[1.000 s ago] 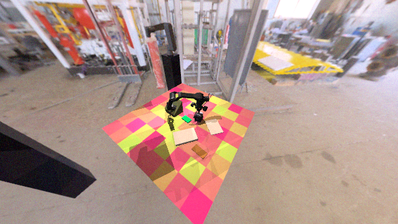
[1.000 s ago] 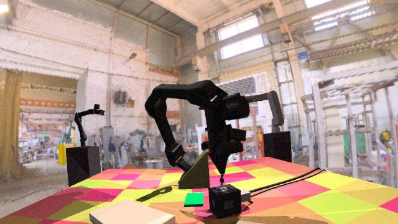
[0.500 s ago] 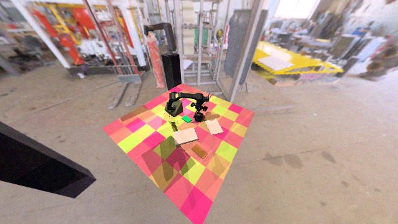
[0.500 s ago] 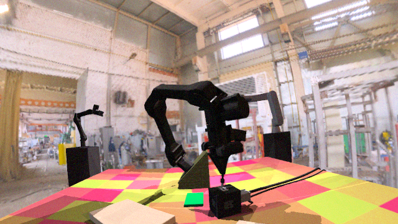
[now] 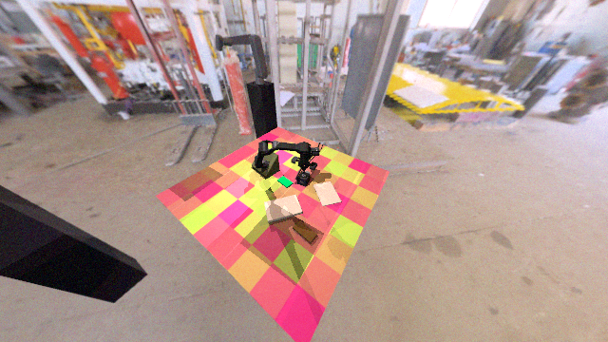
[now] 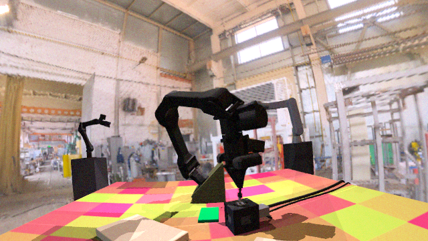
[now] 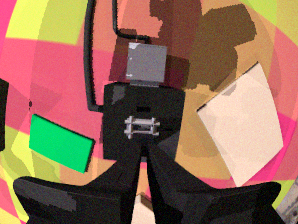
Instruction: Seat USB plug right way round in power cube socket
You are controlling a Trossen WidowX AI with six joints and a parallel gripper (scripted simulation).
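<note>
My arm [image 6: 174,114] rises from its wedge-shaped base [image 6: 210,189] near the far edge of the table [image 5: 294,304], bends over at the elbow and drops the wrist straight down, so my pincer [image 6: 239,193] points vertically at the power cube [image 6: 242,215]. My fingers are pressed almost together, pinching the USB plug [image 7: 141,127], which stands in the socket on the cube's top face; I cannot tell how deep it sits. The cube rests on the checkered top just beside my base, toward the far edge, with a grey block [image 7: 147,63] against one side and black cables [image 6: 307,194] running off from it. A green card [image 6: 208,214] lies flat just beside the cube, a pale sheet [image 5: 327,193] near it on the other side.
</note>
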